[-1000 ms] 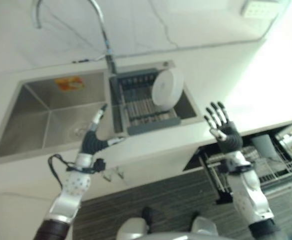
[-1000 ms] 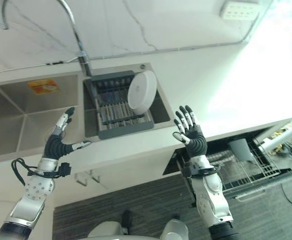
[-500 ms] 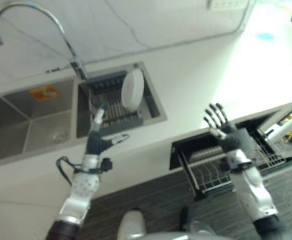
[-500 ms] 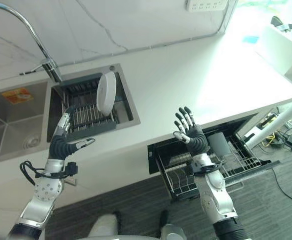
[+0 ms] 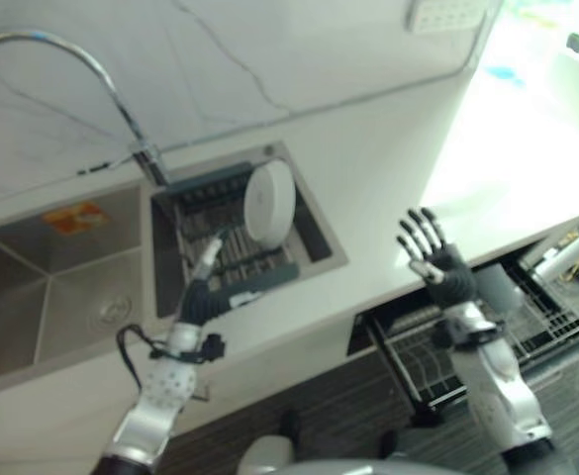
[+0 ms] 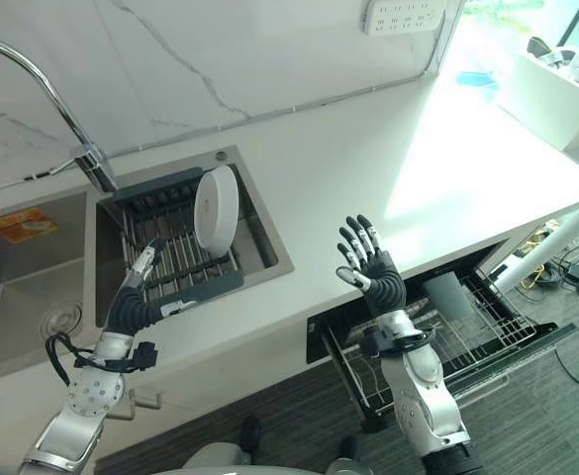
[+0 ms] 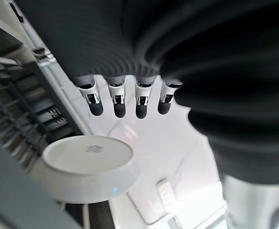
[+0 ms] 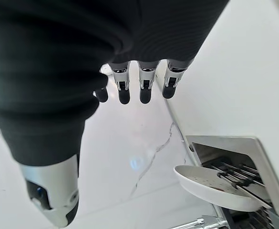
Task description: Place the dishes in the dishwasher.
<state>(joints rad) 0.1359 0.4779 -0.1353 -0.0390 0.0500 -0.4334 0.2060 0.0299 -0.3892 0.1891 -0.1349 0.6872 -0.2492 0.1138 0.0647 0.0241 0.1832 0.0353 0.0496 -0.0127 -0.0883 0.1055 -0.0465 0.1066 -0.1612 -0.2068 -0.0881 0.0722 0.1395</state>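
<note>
A white marble wall (image 6: 220, 59) with a socket (image 6: 403, 15) fills the upper frame. Bright light falls on the white table (image 6: 408, 158) at right. Dark striped floor (image 6: 299, 416) lies along the bottom.

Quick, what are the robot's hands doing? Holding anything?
Left hand: open, empty, by the round white plate.
Right hand: open, empty.

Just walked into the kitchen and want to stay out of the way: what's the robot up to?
It is set to load dishes. A white plate stands on edge in the rack in the sink. The left hand reaches toward the rack, open and holding nothing. The right hand is raised open above the counter edge. The dishwasher basket is pulled out below. The plate isn't loaded yet.
</note>
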